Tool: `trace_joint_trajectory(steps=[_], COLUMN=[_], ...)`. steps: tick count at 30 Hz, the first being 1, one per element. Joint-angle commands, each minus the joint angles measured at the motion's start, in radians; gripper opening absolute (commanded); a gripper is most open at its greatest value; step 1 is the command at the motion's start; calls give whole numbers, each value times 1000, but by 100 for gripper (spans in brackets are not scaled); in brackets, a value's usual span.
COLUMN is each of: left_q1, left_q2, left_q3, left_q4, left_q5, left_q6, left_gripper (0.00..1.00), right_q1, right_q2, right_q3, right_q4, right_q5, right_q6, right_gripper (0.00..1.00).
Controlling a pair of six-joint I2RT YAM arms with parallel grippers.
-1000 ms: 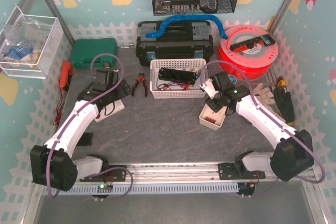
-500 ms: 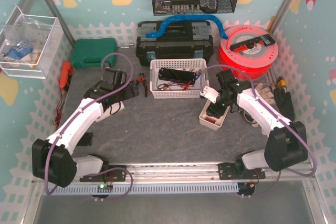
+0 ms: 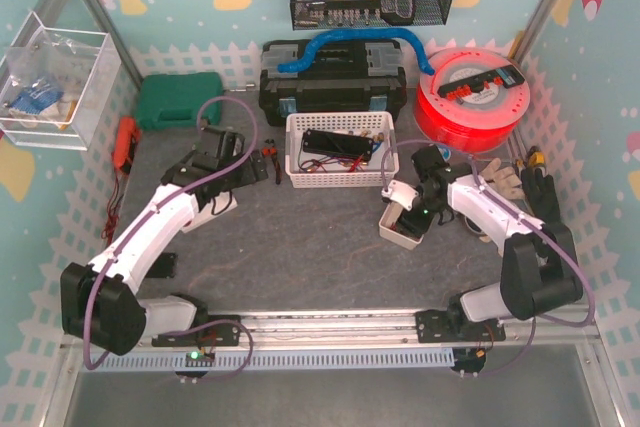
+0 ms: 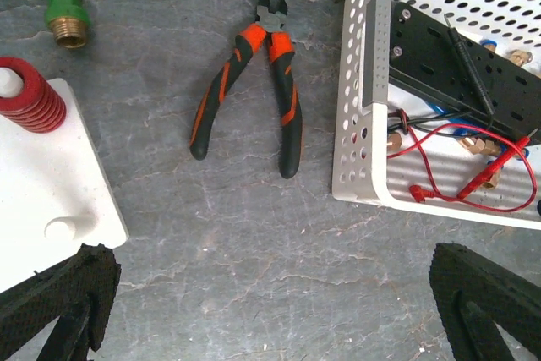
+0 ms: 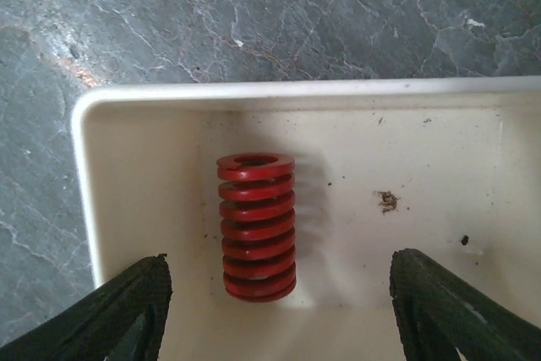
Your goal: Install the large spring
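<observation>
Two white robot arms reach over a grey stone-patterned counter (image 4: 237, 243).

The right end effector (image 5: 283, 319) hangs over one shallow cream tray (image 5: 406, 95) at the right of the counter. Its two black fingers are spread wide and hold nothing. One red spring (image 5: 256, 226) of about seven coils sits inside the tray near its left wall. It lies between the two fingers and touches neither. The wrist view shows that it lies on its side.

The left end effector (image 4: 270, 302) hovers over bare counter at the left, fingers also spread wide and holding nothing. Just to its left is one white plate (image 4: 42, 183) with two white pegs. A second red spring (image 4: 27, 95) sits on the far peg, and the near peg (image 4: 63, 227) is bare.

One pair of cutters (image 4: 254, 82) with orange and black handles lies between the plate and one white perforated basket (image 4: 359, 124). The basket holds a black block and red wires. One green hose fitting (image 4: 59, 6) with a brass thread lies far left.

Along the far edge are one green case (image 3: 180, 100), one black toolbox (image 3: 333, 82) and one red spool (image 3: 475, 97). Something black and red on the spool is too small to read or make out.
</observation>
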Motion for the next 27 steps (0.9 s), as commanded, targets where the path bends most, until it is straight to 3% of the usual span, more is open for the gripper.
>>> trace_joint_trajectory(steps=[1,7,18,27], left_q1=[-13,-27,-33,-33], left_q2=[15,33,29,28], left_q3=[32,53,48,44], left_q4=[-14,-16,-24,-23], left_q5=[-17,-38,-61,-63], left_q6=[19,30,34,29], left_gripper=[99,99,99,99], right_q1=[-8,-12,-31,-31], right_q2=[37,65,71,59], right_q3=[-33,-77,-111,-129], right_q4=[52,186,261,291], right_q5=[-24,81,101,10], right_q6=[14,50,91,12], right_gripper=[72,69,50,51])
